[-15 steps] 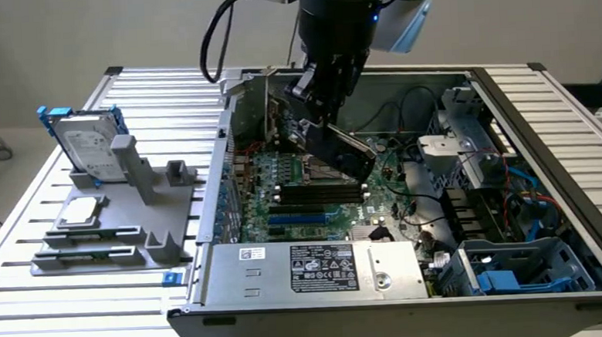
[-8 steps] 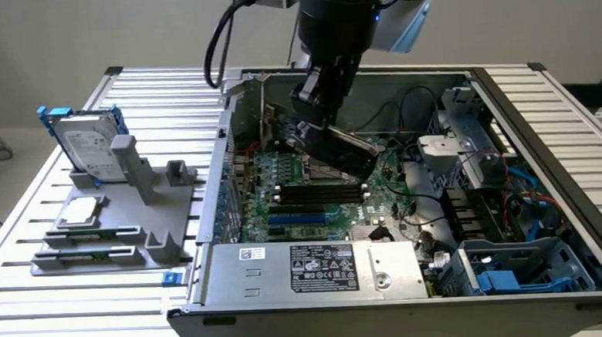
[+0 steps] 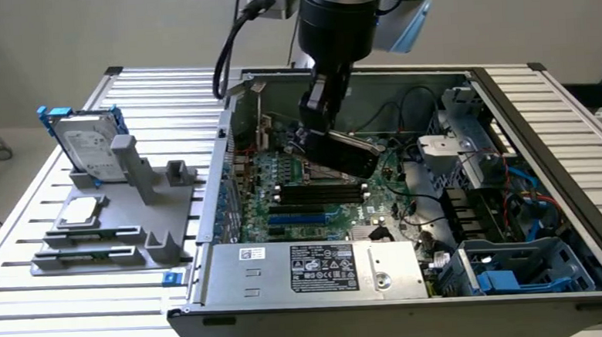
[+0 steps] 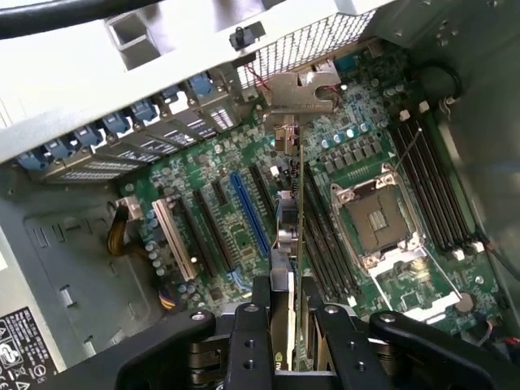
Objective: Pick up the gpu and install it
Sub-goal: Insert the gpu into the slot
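My fingers (image 4: 248, 337) are clamped on the gpu (image 4: 289, 223), which I hold edge-on inside the open computer case (image 3: 515, 119) over the green motherboard (image 4: 374, 122). Its metal bracket (image 4: 302, 91) points toward the case's rear wall. Below it run a long blue slot (image 4: 250, 213) and the processor socket (image 4: 378, 219). In the exterior view the card's black shroud is tilted. On the counter (image 3: 152, 91) beside the case, a hard drive (image 3: 86, 145) in a blue frame stands on a grey fixture (image 3: 118, 224).
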`<state>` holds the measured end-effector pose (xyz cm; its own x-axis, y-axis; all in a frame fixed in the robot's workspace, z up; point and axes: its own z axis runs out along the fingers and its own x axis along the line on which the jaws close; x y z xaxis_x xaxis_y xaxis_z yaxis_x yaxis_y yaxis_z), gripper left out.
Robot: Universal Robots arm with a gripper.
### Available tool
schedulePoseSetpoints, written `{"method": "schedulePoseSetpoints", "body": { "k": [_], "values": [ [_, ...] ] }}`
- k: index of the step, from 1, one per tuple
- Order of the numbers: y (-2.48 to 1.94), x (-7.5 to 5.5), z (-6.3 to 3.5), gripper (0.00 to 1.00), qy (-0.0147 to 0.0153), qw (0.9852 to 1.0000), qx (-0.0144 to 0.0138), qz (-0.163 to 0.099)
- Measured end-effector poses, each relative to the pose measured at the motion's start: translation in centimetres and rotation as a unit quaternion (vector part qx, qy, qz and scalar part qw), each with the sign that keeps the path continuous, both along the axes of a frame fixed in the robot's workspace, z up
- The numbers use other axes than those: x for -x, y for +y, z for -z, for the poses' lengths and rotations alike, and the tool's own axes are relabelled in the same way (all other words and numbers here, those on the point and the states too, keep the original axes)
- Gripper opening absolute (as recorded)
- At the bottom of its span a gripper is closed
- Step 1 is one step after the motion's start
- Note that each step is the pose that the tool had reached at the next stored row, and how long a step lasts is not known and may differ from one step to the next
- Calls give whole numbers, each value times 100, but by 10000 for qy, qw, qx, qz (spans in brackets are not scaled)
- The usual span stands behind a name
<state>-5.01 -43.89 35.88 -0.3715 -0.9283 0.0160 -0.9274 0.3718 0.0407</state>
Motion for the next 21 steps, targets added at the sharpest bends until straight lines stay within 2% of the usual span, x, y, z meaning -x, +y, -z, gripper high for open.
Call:
{"method": "schedulePoseSetpoints", "body": {
  "k": [4, 9, 13, 17, 19, 21],
  "values": [
    [0, 0, 36, 26, -27, 9993, 1, -364],
    [0, 0, 68, 26, -98, 9966, 2, -813],
    [0, 0, 87, 26, -172, 9928, 5, -1182],
    [0, 0, 107, 26, -252, 9878, 8, -1535],
    [0, 0, 118, 26, -277, 9849, 6, -1710],
    [0, 5, 125, 26, -283, 9824, 1, -1848]
  ]
}}
